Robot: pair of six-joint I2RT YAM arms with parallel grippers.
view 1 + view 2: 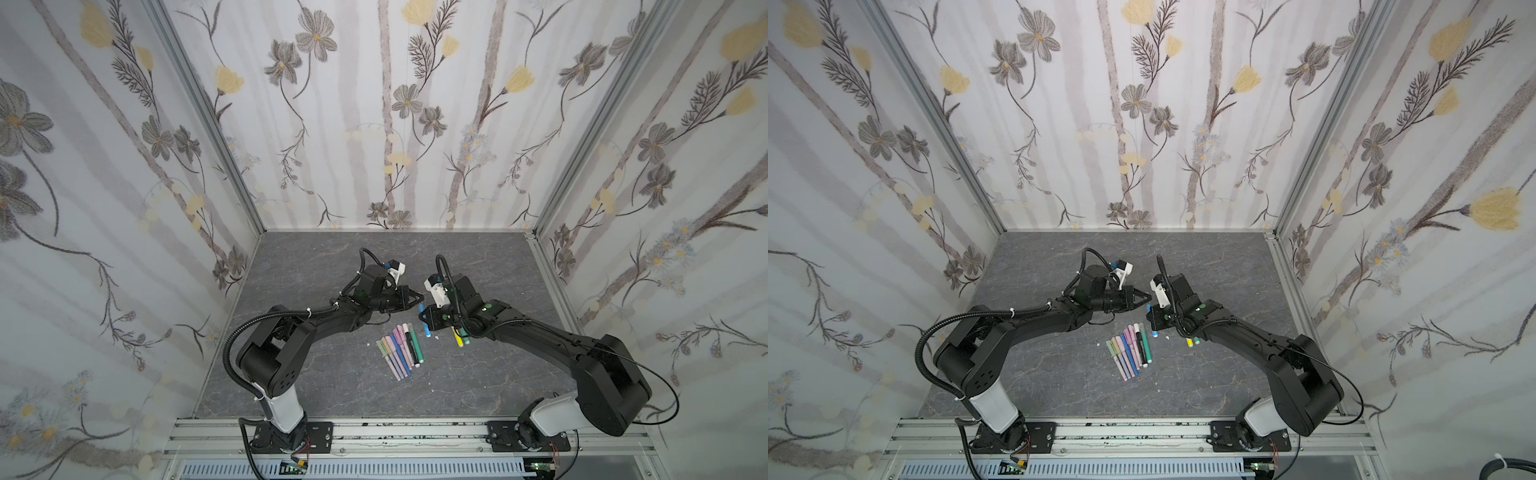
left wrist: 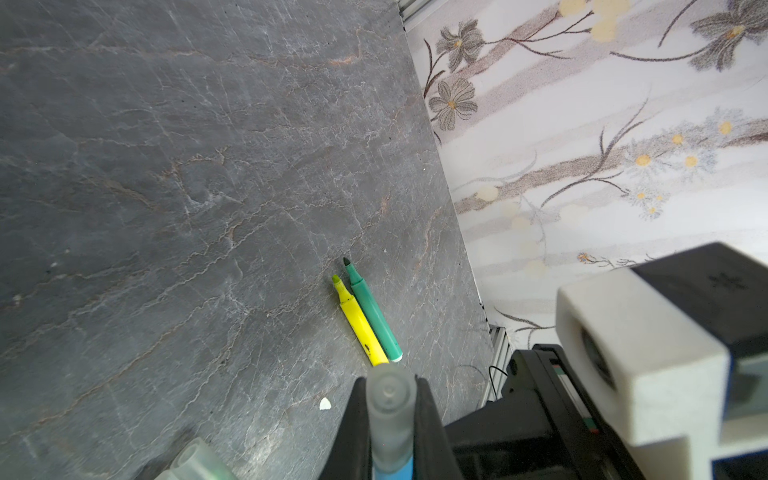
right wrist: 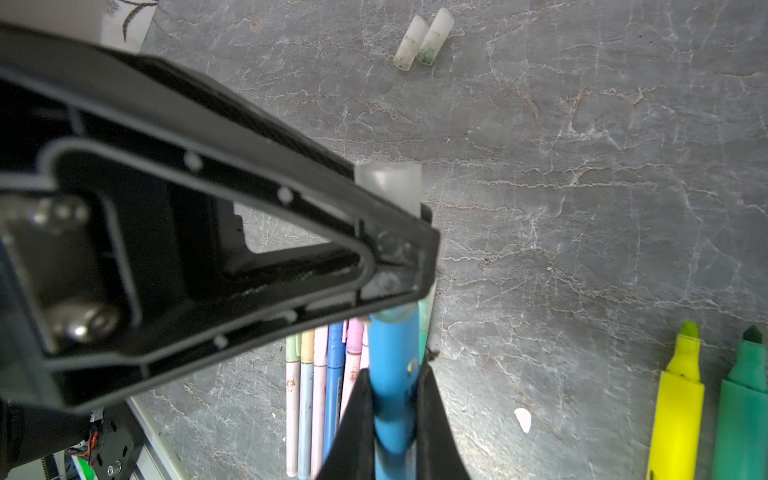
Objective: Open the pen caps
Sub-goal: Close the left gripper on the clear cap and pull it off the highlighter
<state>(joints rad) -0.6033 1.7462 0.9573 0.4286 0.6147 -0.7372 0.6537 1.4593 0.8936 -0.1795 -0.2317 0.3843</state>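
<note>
Flowered wallpaper covers the walls [image 1: 374, 124] that close in a dark grey, marble-veined table [image 1: 332, 395], and both arms reach toward its middle. At the centre the left gripper [image 2: 390, 390] is pressed onto the frosted cap [image 2: 390, 409] of a blue pen [image 3: 392, 353], one black finger on each side of it. The right gripper [image 3: 394, 386] pinches the same pen lower down on its blue barrel. The cap sits on the pen's end, with no gap showing between cap and barrel. In a top view the pen hangs between the two grippers, a little beyond a row of pastel pens [image 1: 399, 349] lying side by side on the table with their caps on. Near the right arm, a yellow marker [image 2: 359, 324] and a green marker [image 2: 374, 316] lie touching, tips bare. Two loose caps [image 3: 411, 43], frosted and stained green inside, lie together on the table apart from the pens, and a small white scrap [image 3: 523, 417] lies near the markers.
</note>
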